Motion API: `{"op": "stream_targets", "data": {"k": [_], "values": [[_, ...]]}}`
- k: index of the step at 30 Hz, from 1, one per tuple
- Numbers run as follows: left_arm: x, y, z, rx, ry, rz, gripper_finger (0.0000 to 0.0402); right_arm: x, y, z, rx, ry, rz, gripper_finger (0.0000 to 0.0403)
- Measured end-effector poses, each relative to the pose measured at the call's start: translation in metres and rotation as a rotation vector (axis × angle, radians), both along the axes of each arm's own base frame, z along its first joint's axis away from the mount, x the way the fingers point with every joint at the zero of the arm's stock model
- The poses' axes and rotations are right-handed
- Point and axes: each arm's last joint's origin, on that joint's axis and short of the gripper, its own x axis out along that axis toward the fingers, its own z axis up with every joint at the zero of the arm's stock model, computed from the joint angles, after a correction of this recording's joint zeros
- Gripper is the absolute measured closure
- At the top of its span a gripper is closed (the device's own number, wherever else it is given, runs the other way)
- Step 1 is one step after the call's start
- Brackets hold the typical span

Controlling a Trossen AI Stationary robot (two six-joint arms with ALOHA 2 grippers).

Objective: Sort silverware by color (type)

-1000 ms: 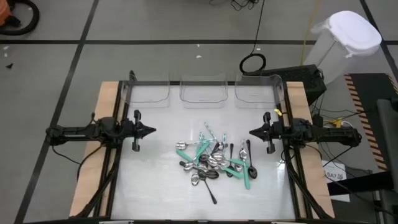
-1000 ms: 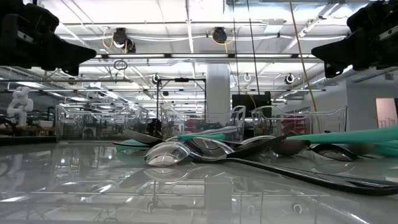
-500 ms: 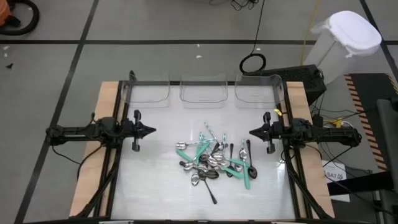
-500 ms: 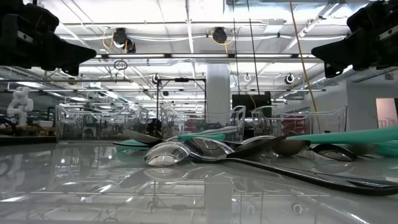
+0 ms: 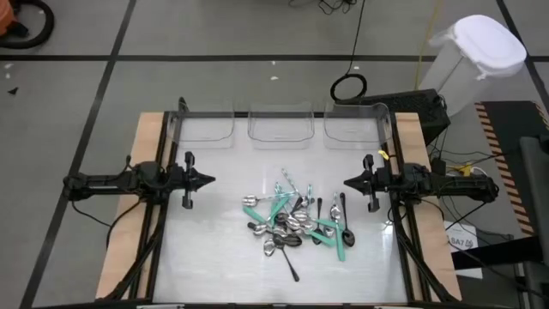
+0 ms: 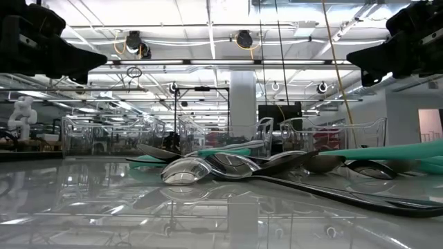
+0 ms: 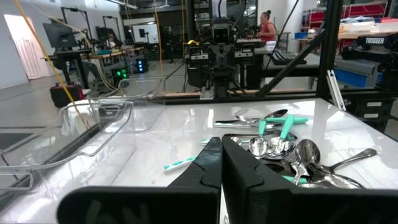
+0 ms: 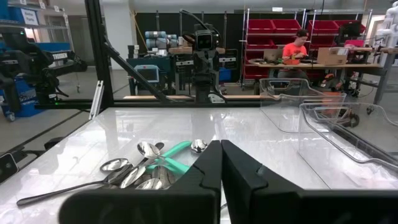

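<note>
Legible writing on black robot arms beyond the table in both wrist views: "TROSSEN" in white letters. Silverware (image 5: 299, 222) heaped in a tangled pile on the glossy white table (image 5: 214, 257), roughly midway between the two arms and a little nearer the front edge: dark spoons, shiny silver bowls, teal-green handles crossing one another. Left gripper (image 5: 209, 180) poised above the table's left side, fingers pressed together to a point, holding nothing, well apart from the pile. Right gripper (image 5: 347, 183) likewise on the right side, fingers pressed tight, empty, near the pile's right edge but not touching. Three clear plastic bins (image 5: 279, 126) lined along the far edge, beyond the pile.
</note>
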Motion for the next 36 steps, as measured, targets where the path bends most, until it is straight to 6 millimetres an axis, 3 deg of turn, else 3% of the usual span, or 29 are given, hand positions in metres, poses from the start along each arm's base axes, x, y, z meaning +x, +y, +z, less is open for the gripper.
{"op": "stream_targets", "data": {"k": [29,36], "values": [[0.0,0.0,-0.0001,0.0,0.001,-0.001,0.0401,0.0,0.0,0.0,-0.049,-0.001,-0.001,0.0403],[0.0,0.0001,-0.0001,0.128,0.004,0.003,0.0401,0.0,-0.0001,0.0007,0.015,-0.002,-0.002,0.0403]]}}
